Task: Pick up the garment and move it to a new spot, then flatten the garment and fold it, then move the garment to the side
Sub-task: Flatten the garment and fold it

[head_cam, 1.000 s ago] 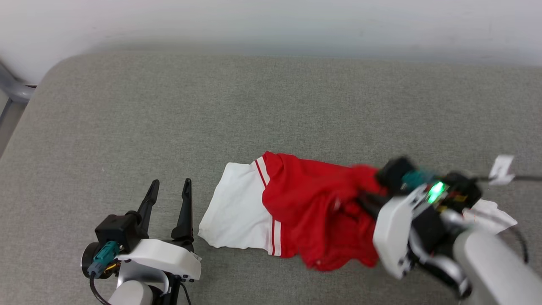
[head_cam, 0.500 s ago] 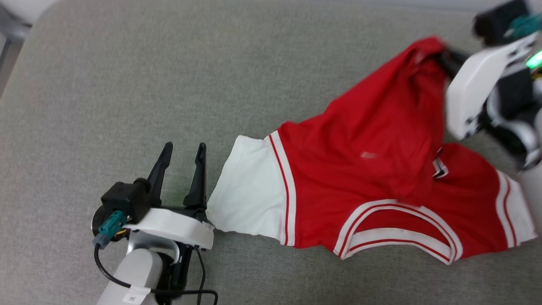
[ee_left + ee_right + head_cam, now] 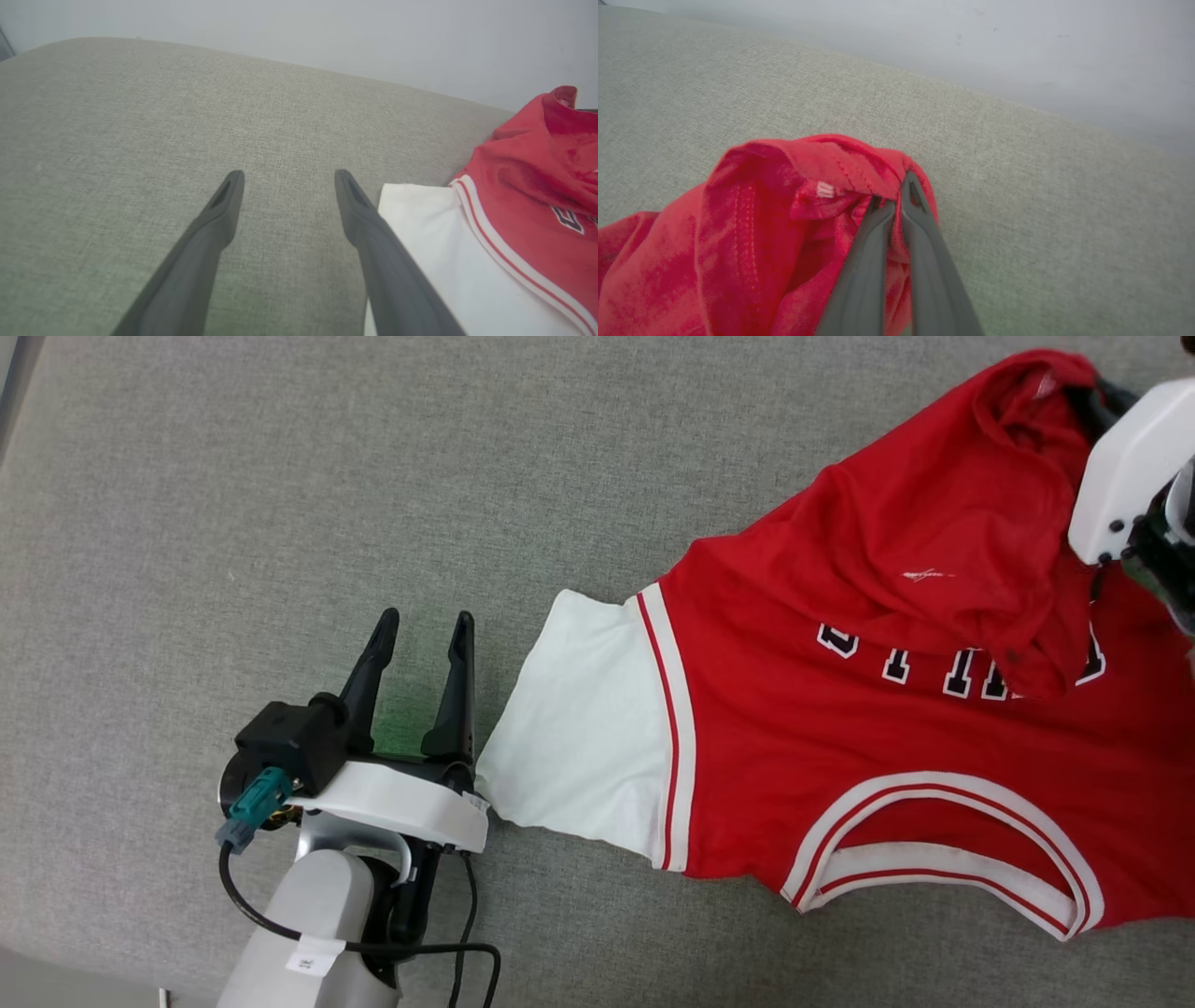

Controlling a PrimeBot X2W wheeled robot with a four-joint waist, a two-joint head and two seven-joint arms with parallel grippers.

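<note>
Right gripper (image 3: 894,193) pinched shut on a bunched red edge of the garment (image 3: 840,737). In the head view its fingers are mostly hidden behind the white housing and its body is cut off by the frame. Left gripper (image 3: 425,627) wide open and empty, with the white sleeve just beside its nearer finger; contact unclear. Shirt body spreads on the grey cushion (image 3: 280,504) between the grippers, lettering partly covered by the lifted fold.
</note>
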